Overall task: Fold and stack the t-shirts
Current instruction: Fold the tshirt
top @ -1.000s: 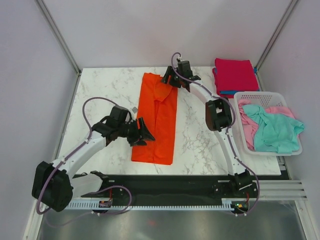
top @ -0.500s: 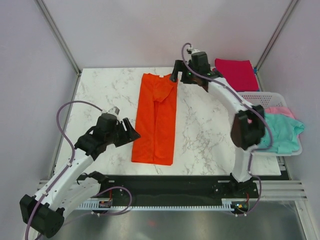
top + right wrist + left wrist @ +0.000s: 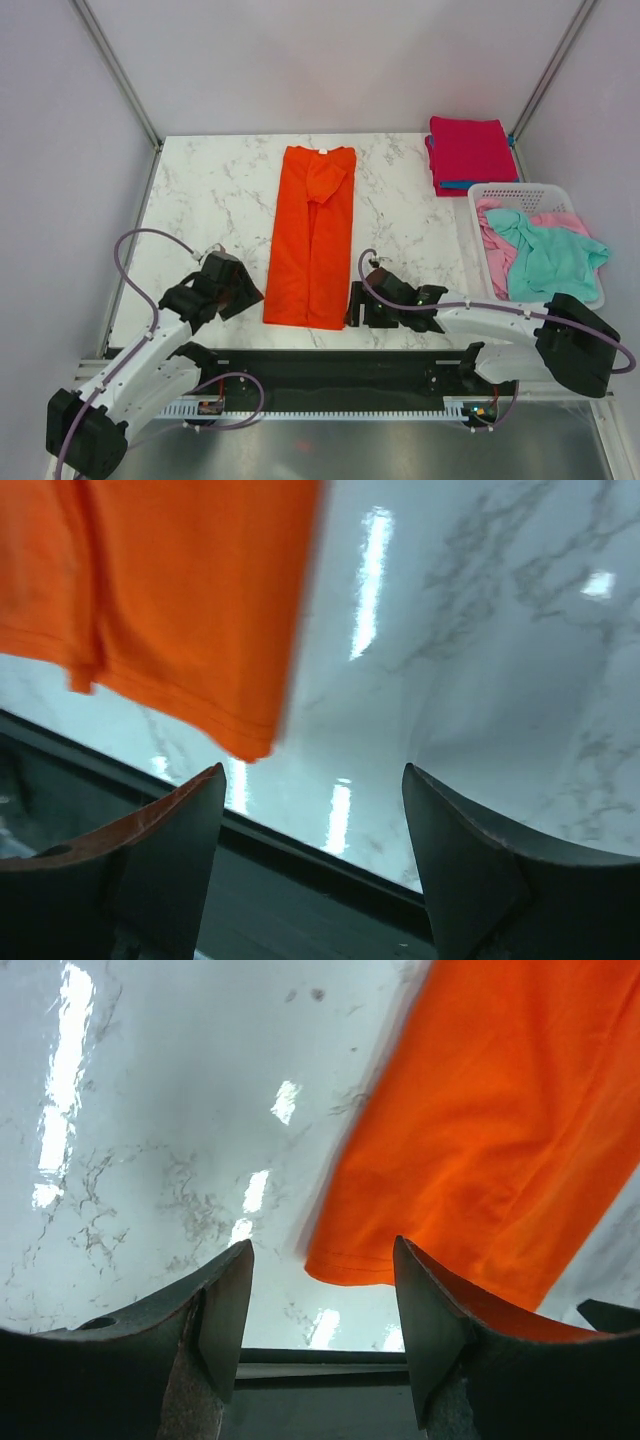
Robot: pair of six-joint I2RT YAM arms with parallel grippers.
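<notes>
The orange-red t-shirt (image 3: 313,236) lies flat on the marble table as a long narrow strip, sleeves folded in, collar at the far end. My left gripper (image 3: 248,291) is open and empty just left of its near left corner (image 3: 340,1265). My right gripper (image 3: 353,305) is open and empty just right of its near right corner (image 3: 245,742). Both hover near the table's front edge. A folded magenta t-shirt (image 3: 467,150) lies on a blue one (image 3: 455,185) at the far right. Teal (image 3: 545,258) and pink (image 3: 492,250) t-shirts lie crumpled in the basket.
The white slotted basket (image 3: 520,192) stands at the right edge of the table. The black front rail (image 3: 330,370) runs below the table's near edge (image 3: 330,855). Grey walls and metal posts enclose the table.
My right arm has swung from the shirt's collar at the far end down to its near right corner. My left arm has drawn back a little toward the front edge. The shirt lies still.
</notes>
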